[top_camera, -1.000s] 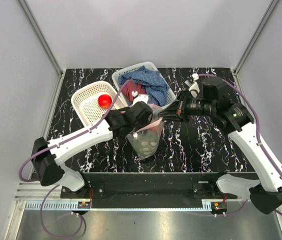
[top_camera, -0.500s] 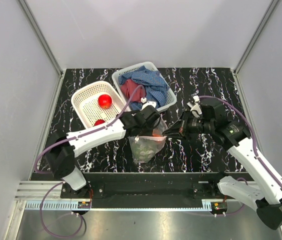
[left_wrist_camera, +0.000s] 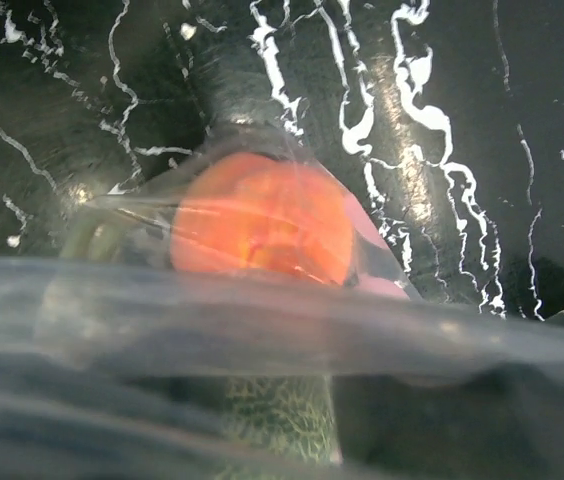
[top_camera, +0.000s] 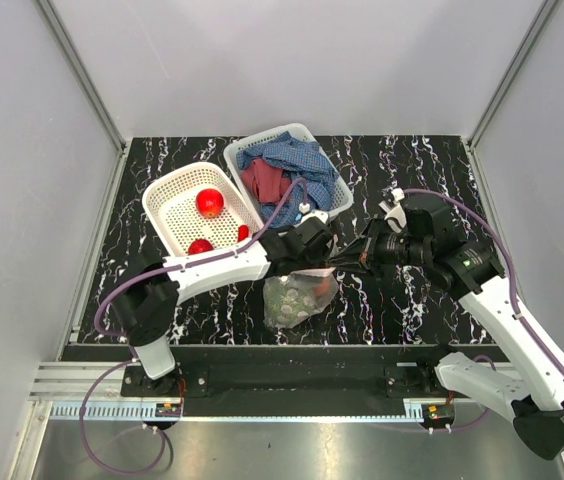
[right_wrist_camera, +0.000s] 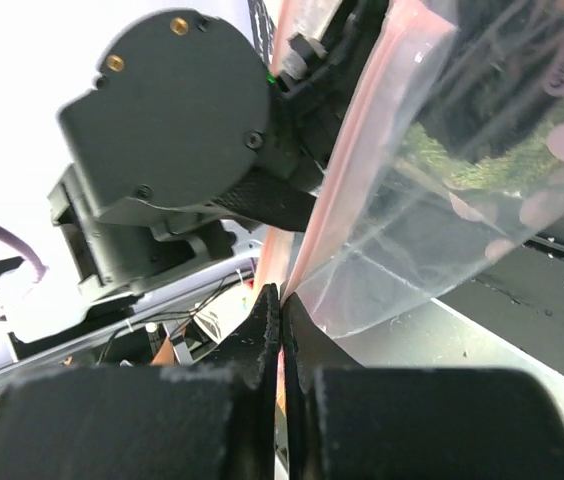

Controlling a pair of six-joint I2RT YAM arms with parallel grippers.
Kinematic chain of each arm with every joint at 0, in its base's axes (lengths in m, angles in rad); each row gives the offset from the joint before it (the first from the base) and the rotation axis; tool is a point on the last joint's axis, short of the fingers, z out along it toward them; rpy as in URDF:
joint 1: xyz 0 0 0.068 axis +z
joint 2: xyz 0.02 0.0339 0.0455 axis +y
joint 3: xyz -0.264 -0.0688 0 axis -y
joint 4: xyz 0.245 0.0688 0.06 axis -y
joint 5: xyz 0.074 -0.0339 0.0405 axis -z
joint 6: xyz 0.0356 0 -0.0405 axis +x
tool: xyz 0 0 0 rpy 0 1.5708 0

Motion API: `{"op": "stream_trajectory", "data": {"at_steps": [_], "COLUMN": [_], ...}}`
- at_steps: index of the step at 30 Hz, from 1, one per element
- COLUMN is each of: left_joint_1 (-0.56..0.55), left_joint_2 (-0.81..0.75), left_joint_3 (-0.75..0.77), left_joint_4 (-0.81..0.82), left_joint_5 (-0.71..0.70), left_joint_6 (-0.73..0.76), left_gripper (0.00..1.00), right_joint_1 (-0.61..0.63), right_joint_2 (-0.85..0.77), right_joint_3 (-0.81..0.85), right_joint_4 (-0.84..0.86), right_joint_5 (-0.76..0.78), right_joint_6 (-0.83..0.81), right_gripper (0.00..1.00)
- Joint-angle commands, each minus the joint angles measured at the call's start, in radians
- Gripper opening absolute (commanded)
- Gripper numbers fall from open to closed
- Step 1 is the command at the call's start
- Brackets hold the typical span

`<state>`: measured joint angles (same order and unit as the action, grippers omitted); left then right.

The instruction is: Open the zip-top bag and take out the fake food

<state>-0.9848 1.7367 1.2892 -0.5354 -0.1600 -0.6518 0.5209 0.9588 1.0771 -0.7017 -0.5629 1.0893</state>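
Observation:
The zip-top bag (top_camera: 300,292), clear with pale dots, hangs between both grippers above the table's front middle. My left gripper (top_camera: 314,248) is at its top edge on the left and is partly open. My right gripper (top_camera: 348,258) pinches the top edge from the right. In the right wrist view my right gripper (right_wrist_camera: 280,305) is shut on the bag's pink zip strip (right_wrist_camera: 307,235). In the left wrist view plastic (left_wrist_camera: 262,320) covers my own fingers. Through it I see an orange-peach fruit (left_wrist_camera: 262,225) and a green netted piece (left_wrist_camera: 282,420). Three red fruits (top_camera: 209,202) lie in the left basket.
A white perforated basket (top_camera: 167,195) stands at the back left. A second white basket (top_camera: 297,133) behind it holds blue (top_camera: 302,160) and red (top_camera: 262,180) cloths. The left arm's wrist housing (right_wrist_camera: 182,110) sits close to my right fingers. Grey walls enclose the table.
Both grippers and the bag have moved toward the right and nearer. The left arm swung off the left basket, and two more red fruits there came into view.

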Motion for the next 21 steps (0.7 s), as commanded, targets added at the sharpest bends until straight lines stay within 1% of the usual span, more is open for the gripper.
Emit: {"op": "stream_trajectory", "data": {"at_steps": [1,3,6,10,16,21], "left_joint_1": [0.003,0.003,0.002,-0.011,-0.029,-0.031], "left_joint_2": [-0.002,0.001,0.009,0.036,0.133,0.161], "left_joint_3": [-0.03,-0.05,-0.064,-0.073,-0.076,-0.093], "left_joint_4": [0.098,0.113,0.133,0.14,0.141,0.137], "left_joint_5": [-0.004,0.004,0.023,0.043,0.046,0.036], "left_joint_6": [0.003,-0.003,-0.009,0.004,0.014,0.033], "left_gripper": [0.54,0.6,0.62,0.75,0.76,0.76], "right_joint_1": [0.004,0.004,0.004,0.004,0.004,0.004], "right_joint_2": [-0.006,-0.006,-0.009,-0.006,-0.005,-0.008], "right_joint_3": [0.086,0.087,0.084,0.084,0.084,0.083], "right_joint_4": [0.011,0.005,-0.002,-0.008,-0.022,-0.038], "right_joint_5": [-0.015,-0.014,-0.012,-0.014,-0.009,0.0], "right_joint_6": [0.015,0.015,0.017,0.017,0.007,-0.002], "right_gripper": [0.0,0.0,0.0,0.0,0.0,0.0]}}
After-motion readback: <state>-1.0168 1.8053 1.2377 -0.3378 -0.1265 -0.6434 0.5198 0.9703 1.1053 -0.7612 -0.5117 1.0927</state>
